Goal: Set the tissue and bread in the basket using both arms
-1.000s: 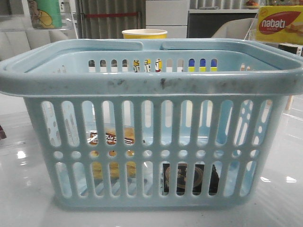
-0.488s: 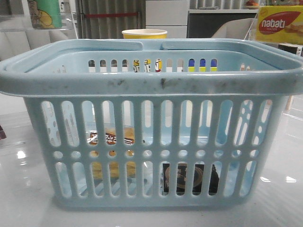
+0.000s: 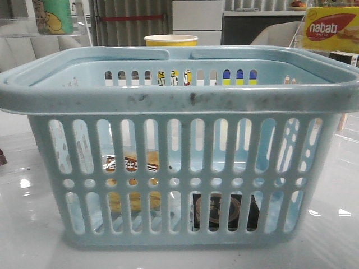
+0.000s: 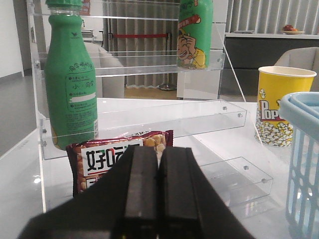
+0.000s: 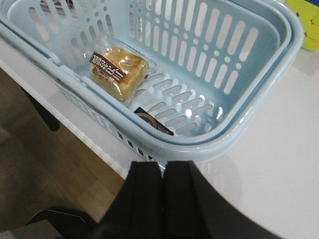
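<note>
The pale blue basket fills the front view. The bread lies inside it at the left and the black tissue packet inside at the right, both seen through the slots. In the right wrist view the bread and a corner of the tissue lie on the floor of the basket. My right gripper is shut and empty, above the table just outside the basket's rim. My left gripper is shut and empty, off to the basket's side, facing a clear shelf.
A clear acrylic shelf holds a green bottle, a green can and a maroon snack packet. A yellow popcorn cup stands beside the basket. A yellow nabati box is at the back right. The table edge runs beside the basket.
</note>
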`<state>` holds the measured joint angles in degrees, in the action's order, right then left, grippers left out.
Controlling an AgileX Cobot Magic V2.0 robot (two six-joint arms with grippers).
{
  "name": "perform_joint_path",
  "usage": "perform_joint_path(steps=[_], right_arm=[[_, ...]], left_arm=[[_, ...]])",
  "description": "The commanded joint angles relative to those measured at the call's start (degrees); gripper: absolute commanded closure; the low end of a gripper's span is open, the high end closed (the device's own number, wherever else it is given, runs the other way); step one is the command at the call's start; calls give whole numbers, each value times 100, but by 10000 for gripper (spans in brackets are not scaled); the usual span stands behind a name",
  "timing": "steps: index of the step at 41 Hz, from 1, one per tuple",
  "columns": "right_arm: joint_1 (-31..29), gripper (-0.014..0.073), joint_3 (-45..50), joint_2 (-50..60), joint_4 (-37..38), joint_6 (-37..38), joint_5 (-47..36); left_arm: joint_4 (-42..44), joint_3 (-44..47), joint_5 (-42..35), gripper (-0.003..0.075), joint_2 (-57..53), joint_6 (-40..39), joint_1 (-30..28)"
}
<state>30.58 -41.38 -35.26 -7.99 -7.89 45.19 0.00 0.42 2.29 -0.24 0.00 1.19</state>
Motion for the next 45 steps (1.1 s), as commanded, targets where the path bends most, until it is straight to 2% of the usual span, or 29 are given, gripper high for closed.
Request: perform_joint_path(steps=[1,15,40,45], right_arm=[[-42,537,-147,-4,12,-12,-404],[-42,537,-147,-4,12,-12,-400],[-57,537,-104,56,12,-12,-406],[-398,537,148,360,36,-17,-924]], left_arm=[[-52,29,-554,627,-118,0,43],[-52,29,-554,627,-107,0,231],[-52,29,-543,627,-96,0,231],[-52,29,-543,627,-96,0,231]])
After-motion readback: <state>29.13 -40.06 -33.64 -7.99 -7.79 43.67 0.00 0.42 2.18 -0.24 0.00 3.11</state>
